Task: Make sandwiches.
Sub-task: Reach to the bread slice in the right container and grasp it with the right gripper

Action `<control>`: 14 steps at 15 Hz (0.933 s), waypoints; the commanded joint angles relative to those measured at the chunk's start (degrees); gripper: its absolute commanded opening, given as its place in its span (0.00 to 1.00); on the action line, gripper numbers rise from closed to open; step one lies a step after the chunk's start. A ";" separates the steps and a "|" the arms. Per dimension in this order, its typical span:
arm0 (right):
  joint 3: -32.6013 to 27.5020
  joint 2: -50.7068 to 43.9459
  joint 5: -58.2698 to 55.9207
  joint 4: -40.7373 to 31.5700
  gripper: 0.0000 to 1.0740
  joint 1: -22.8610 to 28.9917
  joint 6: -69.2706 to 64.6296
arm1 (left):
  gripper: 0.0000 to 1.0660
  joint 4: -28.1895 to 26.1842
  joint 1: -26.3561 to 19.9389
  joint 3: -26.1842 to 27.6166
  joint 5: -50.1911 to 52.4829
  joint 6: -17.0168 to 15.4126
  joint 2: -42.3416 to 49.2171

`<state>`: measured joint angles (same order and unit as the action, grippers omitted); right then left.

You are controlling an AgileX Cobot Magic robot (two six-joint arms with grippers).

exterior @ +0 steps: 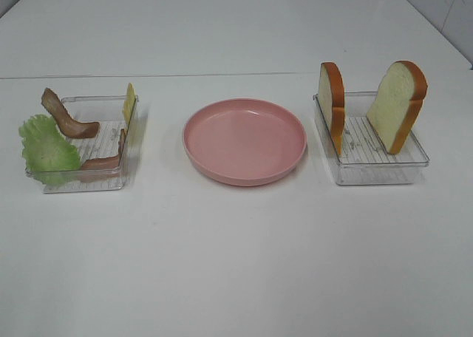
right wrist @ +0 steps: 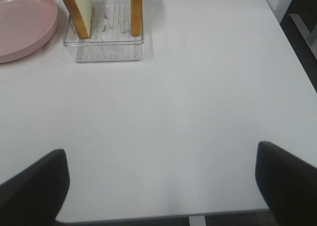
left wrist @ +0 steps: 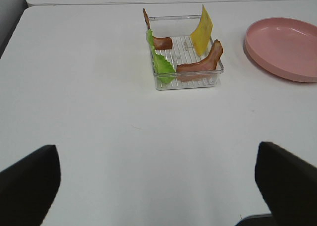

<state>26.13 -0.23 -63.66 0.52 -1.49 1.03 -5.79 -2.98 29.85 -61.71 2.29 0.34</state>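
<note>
Your left gripper [left wrist: 158, 186]: fingers [left wrist: 29, 184] spread wide, nothing between them, hanging over white table [left wrist: 99, 132], well short of left tray [left wrist: 185, 84]. Your right gripper [right wrist: 158, 186]: spread just as wide, holding nothing, touching nothing. Bread slices [exterior: 397, 106] stand on edge at opposite ends of right tray [exterior: 373, 178]. Lettuce leaf [exterior: 48, 148] droops over left tray's outer rim. Pink plate [exterior: 244, 141] sits between trays.

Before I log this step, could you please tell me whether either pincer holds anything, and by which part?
Nothing is held: the left pincer and right pincer both stand open, well clear of the bread slices and lettuce.
</note>
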 commanded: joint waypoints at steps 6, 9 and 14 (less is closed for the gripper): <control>-0.23 -1.20 0.63 0.11 0.92 -0.06 0.29 | 0.95 -0.17 0.17 -0.17 0.11 -0.11 1.26; 0.00 -0.34 0.63 -0.52 0.92 -0.06 0.29 | 0.95 -0.17 0.17 -0.17 0.11 -0.11 1.26; 15.87 38.56 -1.60 -9.51 0.92 -0.06 2.29 | 0.95 -0.17 0.17 -0.17 0.11 -0.11 1.26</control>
<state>41.65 37.30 -65.66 -8.14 -1.49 2.52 -5.79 -2.98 29.85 -61.71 2.29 0.34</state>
